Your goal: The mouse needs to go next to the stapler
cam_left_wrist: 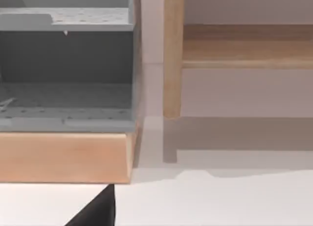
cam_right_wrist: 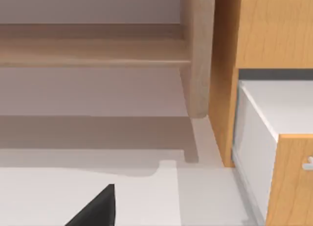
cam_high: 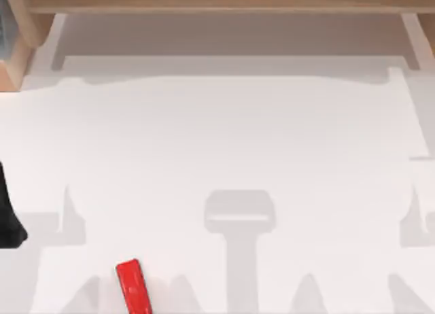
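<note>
The stapler (cam_high: 133,285), a small glossy red bar, lies on the white table (cam_high: 224,137) near the front edge, left of the middle. The mouse is out of view. A jet-black tapering shape (cam_high: 8,215) pokes in at the table's left edge, about where my left arm is; it stands well apart from the stapler. A black wedge of my left gripper (cam_left_wrist: 95,210) shows in the left wrist view over the white tabletop. A like wedge of my right gripper (cam_right_wrist: 95,209) shows in the right wrist view. Nothing is seen held by either.
A wooden shelf rail (cam_high: 217,0) runs along the back. A grey perforated rack on a wooden base (cam_left_wrist: 66,155) stands at the back left. A wooden cabinet with a white drawer (cam_right_wrist: 274,138) stands at the back right. A wooden post (cam_left_wrist: 172,55) rises beside the rack.
</note>
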`<control>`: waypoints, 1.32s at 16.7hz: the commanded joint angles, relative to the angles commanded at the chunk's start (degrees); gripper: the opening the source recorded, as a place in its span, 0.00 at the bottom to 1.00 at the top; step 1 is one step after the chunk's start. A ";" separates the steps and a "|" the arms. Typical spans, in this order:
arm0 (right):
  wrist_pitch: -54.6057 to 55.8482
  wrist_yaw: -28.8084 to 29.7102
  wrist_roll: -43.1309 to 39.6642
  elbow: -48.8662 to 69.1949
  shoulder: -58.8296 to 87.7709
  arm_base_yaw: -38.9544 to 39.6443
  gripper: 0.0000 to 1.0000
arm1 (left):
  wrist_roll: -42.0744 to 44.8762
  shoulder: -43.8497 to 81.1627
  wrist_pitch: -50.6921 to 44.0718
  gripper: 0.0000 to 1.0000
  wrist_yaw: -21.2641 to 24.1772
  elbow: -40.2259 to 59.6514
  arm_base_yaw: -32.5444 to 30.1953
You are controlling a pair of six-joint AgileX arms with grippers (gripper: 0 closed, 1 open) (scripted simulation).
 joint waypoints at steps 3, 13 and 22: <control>-0.48 0.04 -0.16 0.49 0.54 -0.11 1.00 | 0.00 0.00 0.00 1.00 0.00 0.00 0.00; -24.33 0.89 -9.18 35.02 36.40 -5.56 1.00 | 0.00 0.00 0.00 1.00 0.00 0.00 0.00; -55.55 -0.52 -23.20 91.07 95.58 -15.18 1.00 | 0.00 0.00 0.00 1.00 0.00 0.00 0.00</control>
